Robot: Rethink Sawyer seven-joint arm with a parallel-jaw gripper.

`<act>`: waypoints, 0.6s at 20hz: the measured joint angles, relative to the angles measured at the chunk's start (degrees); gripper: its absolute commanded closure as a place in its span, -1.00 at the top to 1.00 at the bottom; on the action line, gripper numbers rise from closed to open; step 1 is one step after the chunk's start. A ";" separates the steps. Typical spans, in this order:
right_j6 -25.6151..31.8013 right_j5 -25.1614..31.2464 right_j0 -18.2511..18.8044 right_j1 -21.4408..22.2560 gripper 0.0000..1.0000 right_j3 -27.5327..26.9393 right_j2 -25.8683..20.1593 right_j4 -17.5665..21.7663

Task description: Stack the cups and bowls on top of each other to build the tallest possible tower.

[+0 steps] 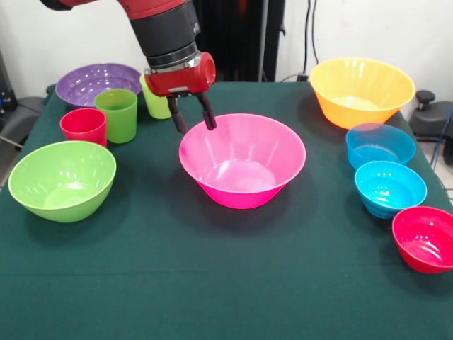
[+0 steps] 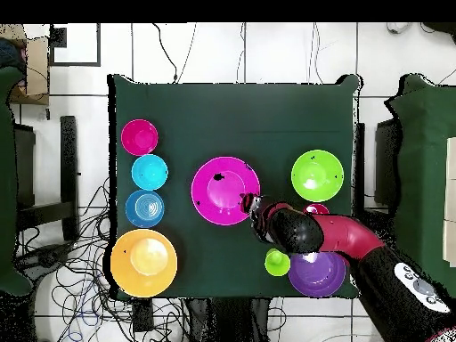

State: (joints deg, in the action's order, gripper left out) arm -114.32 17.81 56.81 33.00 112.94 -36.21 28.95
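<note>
My gripper (image 1: 193,122) is open and empty, its fingertips (image 1: 178,125) just above the far left rim of the large pink bowl (image 1: 242,159) in mid-table. In the overhead view the gripper (image 2: 250,206) sits at the pink bowl's (image 2: 223,190) edge. To its left in the front view stand the lime cup (image 1: 157,103), green cup (image 1: 117,114) and short red cup (image 1: 83,126). The shallow purple bowl (image 1: 95,81) is at the far left, the lime-green bowl (image 1: 62,178) at the near left. The orange bowl (image 1: 361,89), translucent blue bowl (image 1: 380,144), turquoise bowl (image 1: 390,186) and small red bowl (image 1: 425,238) line the right side.
All bowls and cups stand upright and apart on the dark green tablecloth (image 1: 212,283). In the overhead view my arm (image 2: 356,245) covers part of the red cup and green cup, beside the purple bowl (image 2: 318,276) and lime cup (image 2: 277,262).
</note>
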 measured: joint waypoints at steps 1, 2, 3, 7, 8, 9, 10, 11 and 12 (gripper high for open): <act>0.00 0.00 0.00 0.00 1.00 -0.07 -0.20 0.00; 0.00 0.00 0.00 0.01 1.00 -0.08 -0.26 0.00; 0.00 0.00 0.00 0.00 1.00 -0.10 -0.33 0.01; 0.00 0.00 0.00 0.04 1.00 -0.13 -0.50 0.01; 0.00 0.00 -0.01 0.14 1.00 -0.13 -0.51 0.01; 0.00 0.00 0.00 0.27 1.00 -0.12 -0.51 0.01; 0.00 0.00 0.00 0.41 1.00 -0.12 -0.51 0.02; 0.00 0.00 -0.01 0.79 1.00 -0.12 -0.51 0.02; 0.00 0.00 0.00 1.73 1.00 -0.12 -0.53 0.02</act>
State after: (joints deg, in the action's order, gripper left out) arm -114.32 17.81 56.81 34.73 112.82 -36.73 28.98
